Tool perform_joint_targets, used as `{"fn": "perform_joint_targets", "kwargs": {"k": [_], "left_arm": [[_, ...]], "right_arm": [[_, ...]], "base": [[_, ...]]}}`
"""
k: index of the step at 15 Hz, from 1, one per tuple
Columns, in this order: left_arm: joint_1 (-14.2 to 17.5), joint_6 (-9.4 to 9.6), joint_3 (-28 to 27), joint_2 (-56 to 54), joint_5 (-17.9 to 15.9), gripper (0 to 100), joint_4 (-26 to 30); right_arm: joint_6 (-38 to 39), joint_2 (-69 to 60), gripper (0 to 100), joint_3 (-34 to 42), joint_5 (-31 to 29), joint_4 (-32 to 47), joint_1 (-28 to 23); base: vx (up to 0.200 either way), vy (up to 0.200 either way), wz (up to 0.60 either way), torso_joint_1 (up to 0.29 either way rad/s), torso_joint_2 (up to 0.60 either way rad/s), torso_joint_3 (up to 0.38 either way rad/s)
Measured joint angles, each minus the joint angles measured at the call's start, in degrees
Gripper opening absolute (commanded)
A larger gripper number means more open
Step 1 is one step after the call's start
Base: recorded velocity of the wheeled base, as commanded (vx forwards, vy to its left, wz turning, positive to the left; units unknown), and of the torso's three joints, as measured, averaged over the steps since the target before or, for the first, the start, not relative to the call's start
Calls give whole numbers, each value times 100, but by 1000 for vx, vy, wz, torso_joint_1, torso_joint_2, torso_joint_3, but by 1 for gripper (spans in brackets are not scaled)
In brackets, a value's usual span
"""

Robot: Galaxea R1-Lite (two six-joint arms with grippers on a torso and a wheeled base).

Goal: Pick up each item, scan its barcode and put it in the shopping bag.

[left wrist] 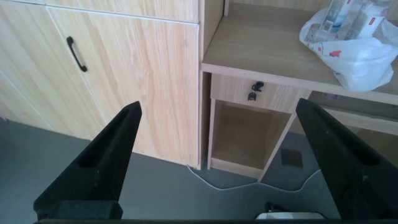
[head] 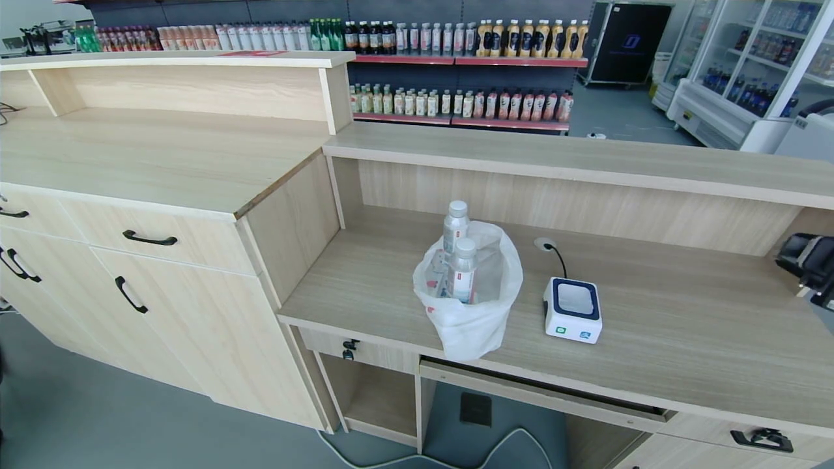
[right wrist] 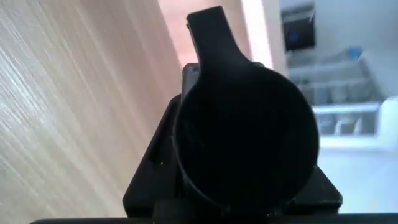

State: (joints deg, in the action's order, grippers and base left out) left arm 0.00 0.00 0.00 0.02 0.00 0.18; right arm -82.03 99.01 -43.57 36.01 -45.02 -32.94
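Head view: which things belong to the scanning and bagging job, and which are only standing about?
For the job:
shopping bag
front bottle and rear bottle, both upright inside it
barcode scanner, beside the bag on the counter

Only standing about:
drink shelves behind
glass-door fridges
cabinet with black handles

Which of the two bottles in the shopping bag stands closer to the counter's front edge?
The front bottle, whose cap sits lower in the head view; the other bottle stands behind it, partly hidden by it.

Two bottles [head: 463, 273] upright, in white shopping bag [head: 472, 329]
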Motion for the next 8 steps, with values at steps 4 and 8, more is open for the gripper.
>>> {"fn": "perform_joint_targets", "kwargs": {"k": [4,8], "left_arm": [[0,0,0,0,0,100,0],[0,0,0,0,0,100,-2]], "right_arm": [[-3558,-1440,0,831,369,2,2887],[-6109,-1770,0,1064,527,-233,5311]], "base": [[0,0,0,0,0,0],[0,0,0,0,0,0]]}}
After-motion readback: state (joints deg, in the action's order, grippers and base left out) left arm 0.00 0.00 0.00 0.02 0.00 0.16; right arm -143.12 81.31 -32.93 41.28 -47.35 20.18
